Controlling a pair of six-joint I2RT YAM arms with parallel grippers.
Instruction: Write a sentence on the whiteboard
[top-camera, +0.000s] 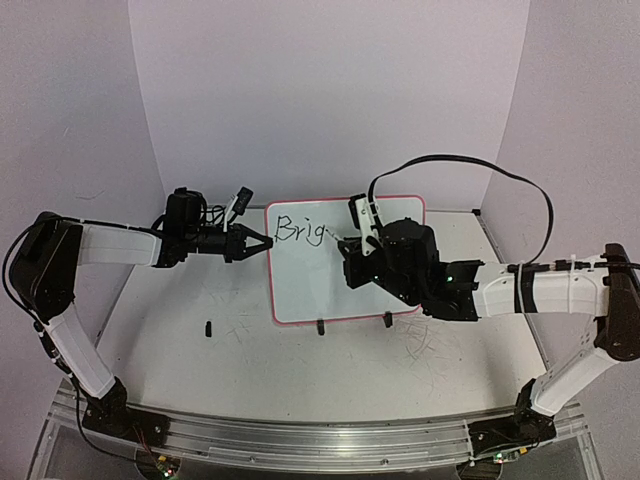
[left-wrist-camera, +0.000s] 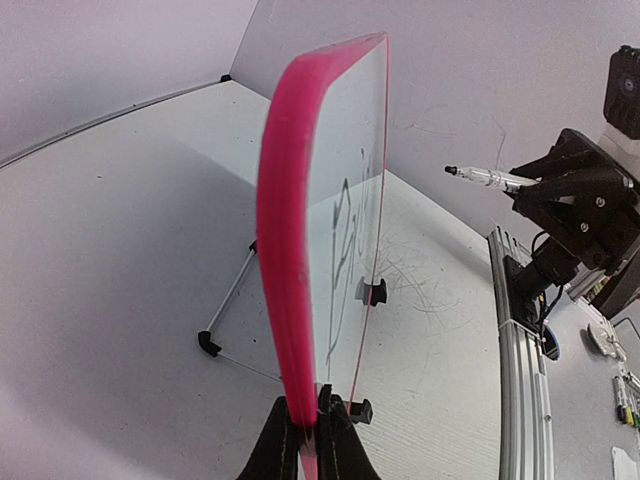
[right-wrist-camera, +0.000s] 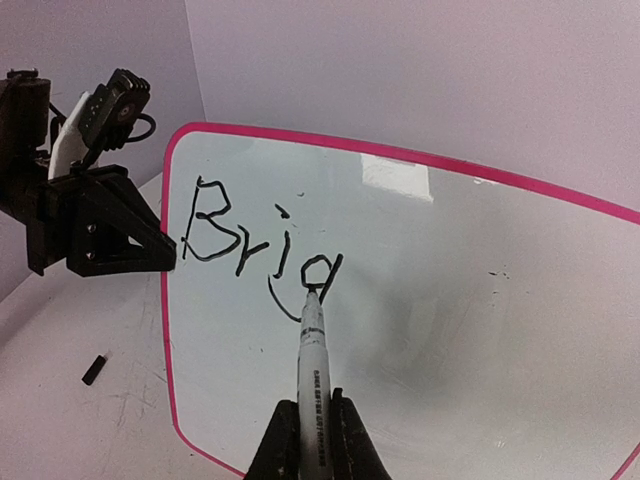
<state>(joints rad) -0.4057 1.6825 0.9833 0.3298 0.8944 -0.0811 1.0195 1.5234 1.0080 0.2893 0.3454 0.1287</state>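
The whiteboard (top-camera: 310, 285), white with a pink frame, stands upright mid-table. My left gripper (top-camera: 262, 243) is shut on its left edge; the left wrist view shows the jaws pinching the pink frame (left-wrist-camera: 290, 250) at my gripper (left-wrist-camera: 310, 425). My right gripper (top-camera: 352, 250) is shut on a white marker (right-wrist-camera: 312, 370) at my fingertips (right-wrist-camera: 312, 435). The marker tip is held off the board, near the "g". The sentence (right-wrist-camera: 255, 245) reads "Brig" in black at the board's top left, and it also shows in the top view (top-camera: 300, 231).
Two black clip feet (top-camera: 321, 326) (top-camera: 387, 320) hold the board's lower edge. A wire stand leg (left-wrist-camera: 225, 310) props it from behind. A small black piece (top-camera: 208, 328) lies on the table left of the board. Old marker scribbles (top-camera: 425, 345) mark the tabletop. White walls enclose the back and sides.
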